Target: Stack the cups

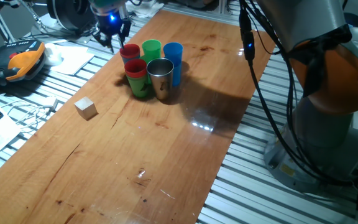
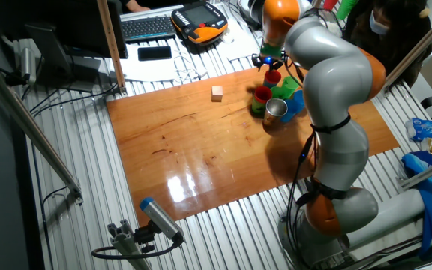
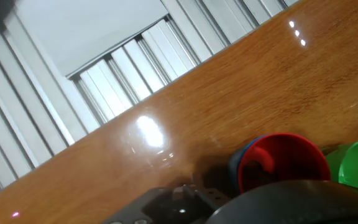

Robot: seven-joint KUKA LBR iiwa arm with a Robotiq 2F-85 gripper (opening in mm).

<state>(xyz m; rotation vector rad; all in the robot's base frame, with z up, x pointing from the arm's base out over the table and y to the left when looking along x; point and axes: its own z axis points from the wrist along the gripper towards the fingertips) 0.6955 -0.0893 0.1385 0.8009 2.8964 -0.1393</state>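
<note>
Cups point(image 1: 151, 68) stand bunched on the wooden table point(image 1: 135, 155), just beside and below the gripper point(image 1: 112, 34). Its fingers look slightly spread over the rear red cup point(image 1: 129, 53), but they are small and dark; I cannot tell their gap or any contact. The hand view cuts off the fingers, showing a red cup rim point(image 3: 283, 163) with blue behind it. Only the fixed views show the steel cup point(image 1: 161, 78) and, well apart, the wooden cube point(image 1: 86, 107).

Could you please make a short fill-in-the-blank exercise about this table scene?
1. The shiny cup at the front of the cluster is made of ____.
2. The small cube lying apart from the cups is made of ____.
3. The gripper hovers nearest the ____ cup.

Missing words: steel; wood; red
</note>
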